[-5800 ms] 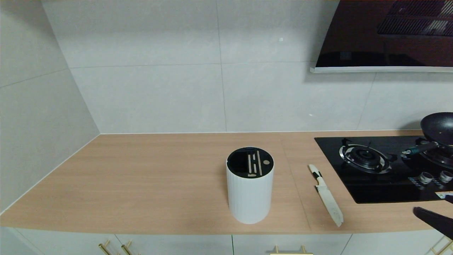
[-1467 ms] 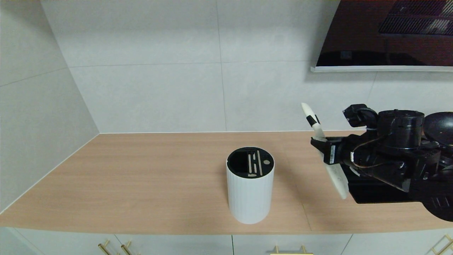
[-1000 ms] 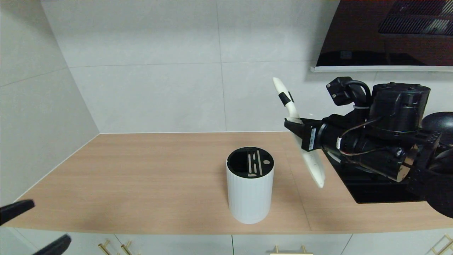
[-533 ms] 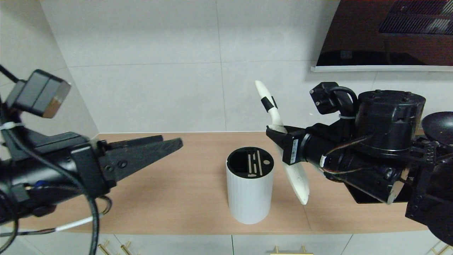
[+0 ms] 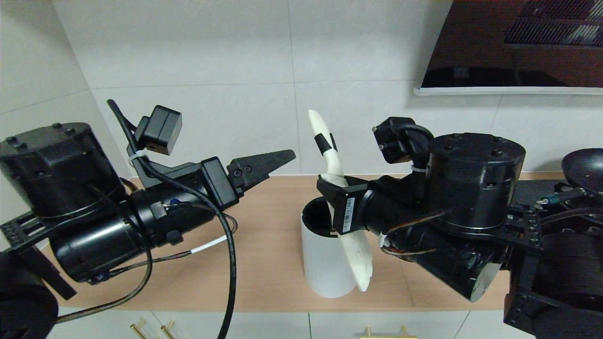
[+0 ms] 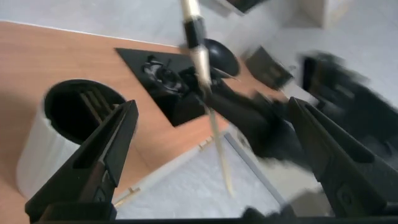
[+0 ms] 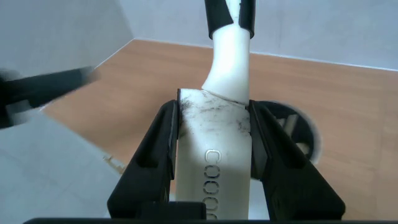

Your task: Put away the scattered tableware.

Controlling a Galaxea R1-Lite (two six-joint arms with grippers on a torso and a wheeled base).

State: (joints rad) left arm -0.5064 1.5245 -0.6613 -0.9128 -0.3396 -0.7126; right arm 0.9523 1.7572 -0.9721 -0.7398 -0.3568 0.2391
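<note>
A white knife (image 5: 330, 157) with a black band on its handle hangs blade down, tilted. My right gripper (image 5: 340, 197) is shut on it where handle meets blade. The blade crosses in front of the white cylindrical knife holder (image 5: 322, 268), which stands on the wooden counter (image 5: 264, 263); its black slotted top is partly hidden. In the right wrist view the knife (image 7: 227, 50) sits between the fingers (image 7: 155, 155) with the holder (image 7: 292, 130) beyond. My left gripper (image 5: 278, 162) is open in the air left of the holder. The left wrist view shows the holder (image 6: 68, 118) and the knife (image 6: 199, 62) ahead.
A black gas hob (image 5: 541, 193) with a dark pan (image 5: 582, 169) lies at the counter's right end, under a dark range hood (image 5: 513, 47). Tiled walls close the back and left. Bare counter stretches left of the holder.
My right gripper picked the knife up off the counter near the hob and carried it left to the holder. My left arm rose into view from the lower left, gripper open.
</note>
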